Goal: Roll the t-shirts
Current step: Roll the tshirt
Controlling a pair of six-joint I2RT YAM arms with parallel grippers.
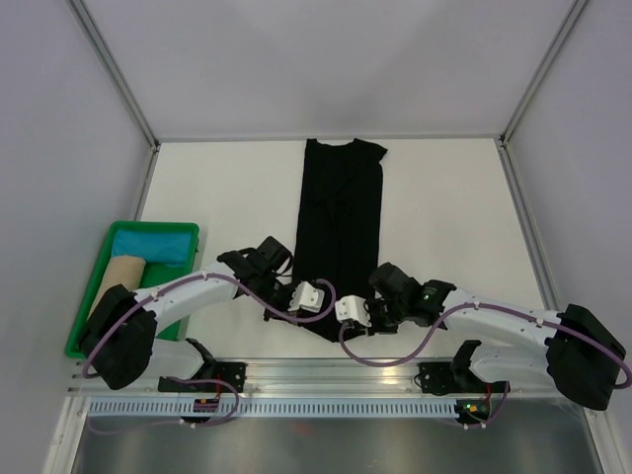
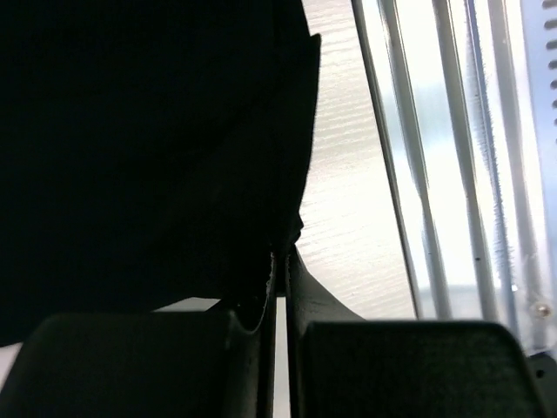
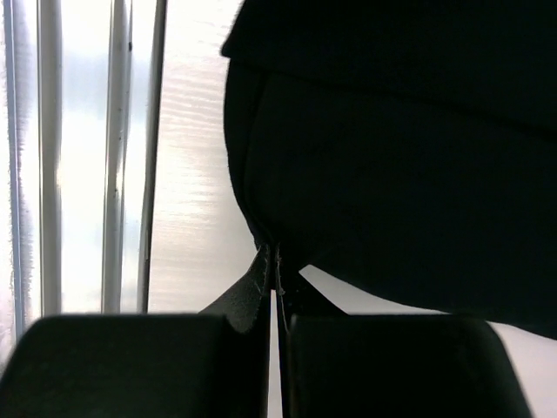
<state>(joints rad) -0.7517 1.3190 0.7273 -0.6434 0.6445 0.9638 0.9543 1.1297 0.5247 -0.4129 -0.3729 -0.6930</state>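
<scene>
Both grippers were clamped on cloth here: the left gripper (image 2: 280, 261) and right gripper (image 3: 277, 261) each had their jaws pressed together on the near hem of the black t-shirt (image 1: 339, 212), 1 at each corner, side by side. The shirt lay folded into a long narrow strip, with its long axis running straight away from the arms and the collar end up by the far edge of the table (image 1: 444, 217). So neither arm was nearer. The 2 shared that near end, and I'd guess the roll had to go away from the bases. The tabletop looked white, smooth and flat, with white surface showing on both sides of the strip. A green tray (image 1: 188, 229) sat off to the left, well apart.
</scene>
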